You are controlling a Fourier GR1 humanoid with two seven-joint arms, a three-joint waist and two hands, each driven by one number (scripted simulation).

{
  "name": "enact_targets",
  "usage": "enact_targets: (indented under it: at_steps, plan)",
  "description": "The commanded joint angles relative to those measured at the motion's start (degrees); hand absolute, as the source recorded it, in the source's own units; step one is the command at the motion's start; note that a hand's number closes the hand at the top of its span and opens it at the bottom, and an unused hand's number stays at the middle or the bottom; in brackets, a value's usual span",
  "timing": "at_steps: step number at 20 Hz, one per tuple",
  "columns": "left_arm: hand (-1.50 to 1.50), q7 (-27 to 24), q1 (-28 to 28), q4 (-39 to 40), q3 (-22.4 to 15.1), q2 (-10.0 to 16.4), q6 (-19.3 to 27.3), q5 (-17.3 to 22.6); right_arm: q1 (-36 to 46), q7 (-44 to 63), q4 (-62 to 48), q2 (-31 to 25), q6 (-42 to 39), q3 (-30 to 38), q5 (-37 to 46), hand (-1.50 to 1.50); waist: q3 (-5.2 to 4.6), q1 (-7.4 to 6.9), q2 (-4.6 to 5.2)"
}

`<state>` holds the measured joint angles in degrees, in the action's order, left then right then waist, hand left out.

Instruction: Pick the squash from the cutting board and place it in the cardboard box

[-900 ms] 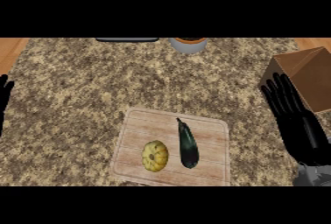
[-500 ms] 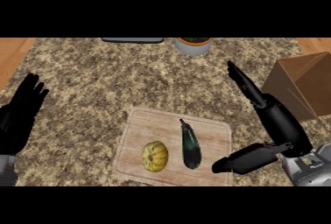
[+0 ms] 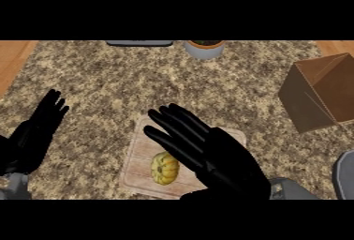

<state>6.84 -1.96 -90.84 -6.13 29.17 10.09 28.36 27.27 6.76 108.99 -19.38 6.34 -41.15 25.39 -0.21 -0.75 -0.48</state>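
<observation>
A small yellow squash [image 3: 165, 168] lies on the wooden cutting board [image 3: 141, 157] near the counter's front. My right hand [image 3: 217, 157] hovers open over the board's right half, fingers spread and pointing up-left, just right of the squash and covering the dark eggplant that lay there. An open cardboard box [image 3: 325, 92] stands at the right edge. At the left edge my left hand [image 3: 36, 133] rests open with fingers up.
A grey pot with soil [image 3: 204, 48] stands at the back centre beside a dark flat object [image 3: 140, 43]. A grey rounded object [image 3: 344, 173] shows at the lower right edge. Wooden floor borders the speckled counter [image 3: 124, 84] at both upper corners.
My right hand has swung left from beside the box to above the cutting board, now hiding the eggplant. The left hand shifted slightly inward. The squash has not moved.
</observation>
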Motion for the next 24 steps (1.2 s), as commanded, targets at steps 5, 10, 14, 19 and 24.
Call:
enact_targets:
  at_steps: [5,10,14,19,24]
  plan:
    - [0.0,0.3,1.2,0.5,1.1,0.9,-1.3,0.6,11.1,23.6,-2.3,-1.7,-18.7,-12.3,16.6,-1.5,-0.34,0.64,-1.04]
    - [0.0,1.8,-0.4,0.4,1.7,0.6,-1.4,1.7,16.6,38.9,-5.0,6.9,-34.5,-17.4,17.4,-1.5,-0.17,0.61,-0.48]
    - [0.0,-0.4,0.0,1.3,0.3,-1.1,-0.9,-0.7,18.7,50.1,-10.7,18.4,-45.1,-17.3,14.9,-1.5,-0.03,0.69,0.08]
    - [0.0,1.1,-1.0,0.4,0.6,-1.4,-1.0,-0.4,16.5,59.6,-13.0,19.2,-43.3,-19.7,8.4,-1.5,0.07,0.25,0.09]
    - [0.0,0.7,-2.6,2.5,0.8,-2.7,-0.1,-1.7,18.0,61.8,-17.2,19.3,-42.8,-20.3,5.5,-1.5,0.1,0.57,0.28]
